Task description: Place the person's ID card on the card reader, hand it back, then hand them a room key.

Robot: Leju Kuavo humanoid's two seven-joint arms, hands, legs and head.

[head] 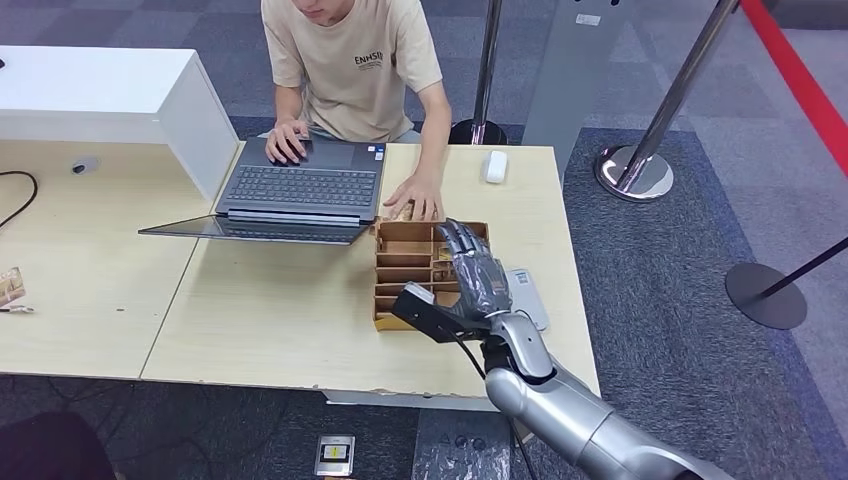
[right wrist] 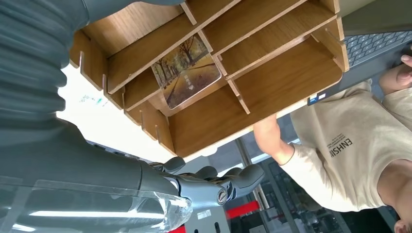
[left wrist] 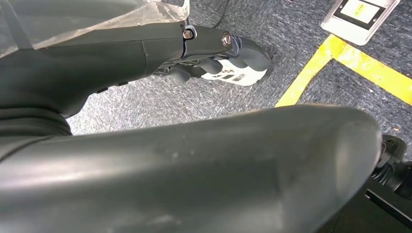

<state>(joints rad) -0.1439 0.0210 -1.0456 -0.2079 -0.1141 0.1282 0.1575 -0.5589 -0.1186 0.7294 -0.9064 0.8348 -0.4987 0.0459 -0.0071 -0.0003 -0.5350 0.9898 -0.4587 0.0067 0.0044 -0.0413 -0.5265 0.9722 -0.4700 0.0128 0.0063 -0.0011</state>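
Observation:
A wooden compartment box point(head: 400, 262) stands on the table right of the laptop. One of its slots holds a room key card point(right wrist: 187, 75) printed with an autumn tree avenue. My right hand point(head: 478, 275) hovers over the right side of the box, fingers point(right wrist: 214, 180) stretched out and holding nothing. A flat grey card reader point(head: 530, 300) lies just right of the box, partly hidden by that hand. My left hand point(left wrist: 214, 46) hangs over the floor with nothing in it, fingers apart from the thumb. The person's hand point(head: 415, 200) rests on the table at the box's far edge.
A person in a beige shirt point(head: 355, 60) sits across the table, typing on an open laptop point(head: 300, 190). A white device point(head: 494, 165) lies at the far right of the table. Chrome barrier posts point(head: 640, 165) stand to the right. A small card point(head: 10, 285) lies at the left edge.

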